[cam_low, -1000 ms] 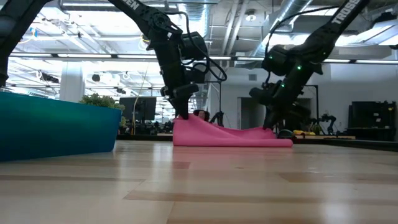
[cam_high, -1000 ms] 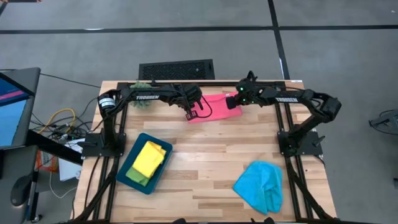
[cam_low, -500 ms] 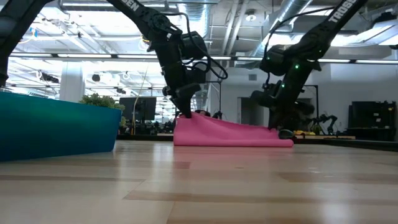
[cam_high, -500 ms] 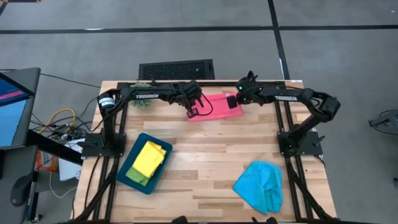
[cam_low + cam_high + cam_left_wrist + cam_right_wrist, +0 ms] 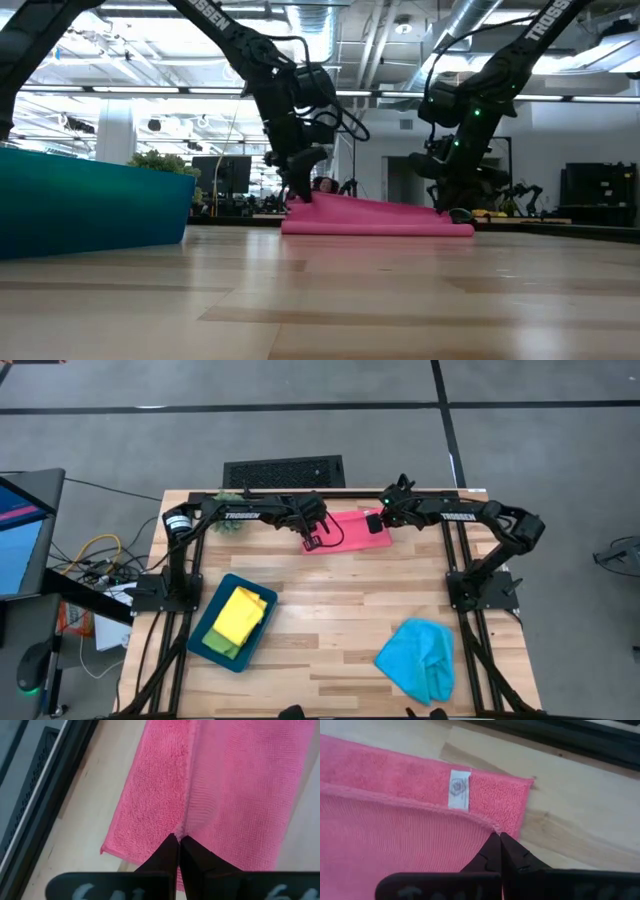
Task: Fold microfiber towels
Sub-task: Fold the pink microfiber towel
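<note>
A pink towel (image 5: 347, 530) lies folded over itself at the far middle of the table, its upper layer stopping short of the lower layer's far edge (image 5: 145, 795). My left gripper (image 5: 309, 541) is shut on the upper layer's left corner. My right gripper (image 5: 379, 524) is shut on its right corner. In the low view the towel (image 5: 375, 215) slopes low between both grippers. A light blue towel (image 5: 418, 658) lies crumpled at the near right. A yellow towel (image 5: 238, 614) rests on a green one in a teal tray (image 5: 209, 647). My left gripper pinches the upper layer's left corner (image 5: 181, 827) between its two fingertips, where the hemmed edge ends. The fingers slant down from above. The corner sits just above the lower layer, and the cloth is slack. My right gripper pinches the upper layer's right corner (image 5: 490, 826) between its two fingertips, slanting down from above. The corner hovers close over the lower layer, whose white label (image 5: 459, 783) shows just beyond the held edge.
A small green plant ball (image 5: 228, 525) sits at the far left, beside my left arm. A dark floor grille (image 5: 283, 472) lies beyond the far edge. Bare wood stretches across the table's middle (image 5: 340, 600).
Both grippers stay shut on their corners. My left gripper has sunk a little with its corner. The pink towel's raised left end has come down, and the upper layer now lies lower and flatter over the lower layer.
</note>
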Robot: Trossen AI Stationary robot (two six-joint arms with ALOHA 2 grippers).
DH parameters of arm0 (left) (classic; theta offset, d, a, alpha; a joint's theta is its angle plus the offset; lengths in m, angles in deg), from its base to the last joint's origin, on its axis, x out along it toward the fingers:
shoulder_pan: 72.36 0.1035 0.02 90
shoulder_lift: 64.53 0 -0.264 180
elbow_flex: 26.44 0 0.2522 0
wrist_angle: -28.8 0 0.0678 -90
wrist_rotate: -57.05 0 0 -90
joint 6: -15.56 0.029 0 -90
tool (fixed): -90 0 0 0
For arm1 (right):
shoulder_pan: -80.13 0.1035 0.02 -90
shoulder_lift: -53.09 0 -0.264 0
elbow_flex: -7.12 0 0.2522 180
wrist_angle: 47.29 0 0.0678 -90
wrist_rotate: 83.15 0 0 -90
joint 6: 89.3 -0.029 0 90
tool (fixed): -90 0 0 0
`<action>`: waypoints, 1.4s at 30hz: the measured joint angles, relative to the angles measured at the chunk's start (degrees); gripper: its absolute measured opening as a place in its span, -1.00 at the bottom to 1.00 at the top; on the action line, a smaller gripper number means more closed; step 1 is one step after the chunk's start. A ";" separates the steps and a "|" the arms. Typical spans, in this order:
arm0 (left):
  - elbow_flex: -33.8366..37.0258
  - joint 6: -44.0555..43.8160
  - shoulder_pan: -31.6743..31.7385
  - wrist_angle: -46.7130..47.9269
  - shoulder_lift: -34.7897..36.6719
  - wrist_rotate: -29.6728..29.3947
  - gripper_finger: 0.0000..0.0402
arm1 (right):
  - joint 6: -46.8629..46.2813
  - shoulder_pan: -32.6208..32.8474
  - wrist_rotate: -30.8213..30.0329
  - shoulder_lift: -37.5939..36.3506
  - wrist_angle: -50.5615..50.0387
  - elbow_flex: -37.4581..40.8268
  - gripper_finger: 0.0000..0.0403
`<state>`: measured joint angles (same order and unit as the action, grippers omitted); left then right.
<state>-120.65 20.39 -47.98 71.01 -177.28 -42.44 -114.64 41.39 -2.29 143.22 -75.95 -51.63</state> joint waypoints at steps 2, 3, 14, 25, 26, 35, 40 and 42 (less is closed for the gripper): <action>-0.02 -0.01 0.00 0.01 0.00 -0.29 -1.00 | 0.16 0.00 0.00 0.09 0.34 0.00 -0.96; 0.01 -0.10 0.00 0.09 0.00 -0.29 -1.00 | 0.27 0.02 0.00 0.07 0.78 0.00 -0.96; 0.00 -1.96 -0.04 -0.99 -1.88 -2.35 -0.92 | 0.34 -0.43 0.00 0.09 1.18 0.00 -0.81; -0.02 -2.06 0.00 -2.29 -1.86 -8.82 -0.45 | 0.32 -2.61 -0.05 0.08 0.82 0.00 -0.56; -0.02 -1.94 0.00 -2.29 -1.86 -8.81 -0.40 | 0.32 -2.87 0.01 0.09 0.93 0.00 -0.51; -0.90 -3.25 0.17 0.43 -0.27 -7.88 -0.12 | 2.00 -5.83 5.28 -0.18 1.50 -2.26 -0.04; -4.13 -4.22 0.15 4.74 2.68 -4.47 -0.13 | 2.42 -6.83 6.77 -3.27 0.78 -5.46 0.07; -4.64 -6.27 0.17 4.63 4.40 -1.03 -0.14 | 2.44 -6.82 6.77 -4.76 0.09 -6.32 0.07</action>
<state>-125.28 14.12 -47.81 75.64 -172.88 -43.48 -112.20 34.57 4.48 138.46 -75.86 -57.95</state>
